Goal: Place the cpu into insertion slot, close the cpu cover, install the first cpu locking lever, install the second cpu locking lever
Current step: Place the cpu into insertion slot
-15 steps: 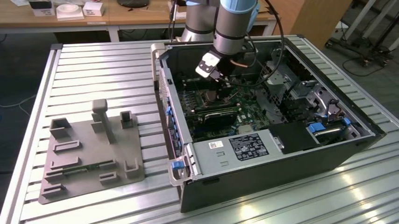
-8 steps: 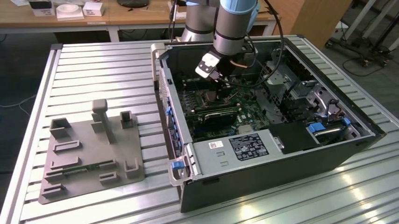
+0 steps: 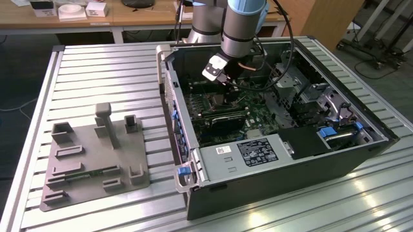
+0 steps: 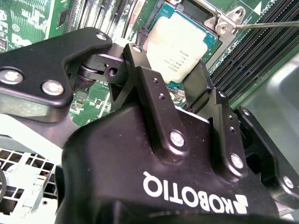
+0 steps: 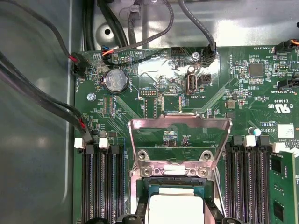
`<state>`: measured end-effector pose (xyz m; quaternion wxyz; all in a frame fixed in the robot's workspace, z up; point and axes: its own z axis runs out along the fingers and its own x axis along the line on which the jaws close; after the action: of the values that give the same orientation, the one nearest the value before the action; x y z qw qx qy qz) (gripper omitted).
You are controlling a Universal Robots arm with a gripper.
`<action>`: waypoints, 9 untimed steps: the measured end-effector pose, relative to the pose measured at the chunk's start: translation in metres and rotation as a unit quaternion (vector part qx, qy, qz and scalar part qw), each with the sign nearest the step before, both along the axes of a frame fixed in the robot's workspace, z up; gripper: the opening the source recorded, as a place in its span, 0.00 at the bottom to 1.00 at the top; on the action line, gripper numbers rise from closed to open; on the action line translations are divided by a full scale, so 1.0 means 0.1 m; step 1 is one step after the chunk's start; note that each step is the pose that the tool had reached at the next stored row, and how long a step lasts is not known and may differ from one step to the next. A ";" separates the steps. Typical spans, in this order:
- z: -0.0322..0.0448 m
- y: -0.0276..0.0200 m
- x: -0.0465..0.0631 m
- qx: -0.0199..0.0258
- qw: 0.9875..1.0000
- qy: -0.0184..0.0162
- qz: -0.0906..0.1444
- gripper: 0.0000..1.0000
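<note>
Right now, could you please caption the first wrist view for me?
The cpu cover raised open on the motherboard, the cpu lying between memory slots.

A robotics lab: slatted metal workbench, opened computer case, wooden desks behind

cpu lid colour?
The cpu top is pale silver-grey with faint dark print; it shows best in the second wrist view.

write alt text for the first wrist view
A silver-topped cpu sits at the insertion slot on a green motherboard, with the cpu cover swung open. Black memory slots flank the socket, and a coin battery lies farther off.
</note>
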<state>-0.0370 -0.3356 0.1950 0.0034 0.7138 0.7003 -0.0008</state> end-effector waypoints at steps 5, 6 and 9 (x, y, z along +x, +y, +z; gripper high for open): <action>-0.005 0.000 0.01 0.000 1.000 0.000 0.000 0.54; -0.006 0.000 0.01 0.000 1.000 0.000 0.000 0.54; -0.008 0.000 0.01 0.000 1.000 0.000 0.000 0.54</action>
<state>-0.0362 -0.3355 0.1942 0.0034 0.7138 0.7003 -0.0009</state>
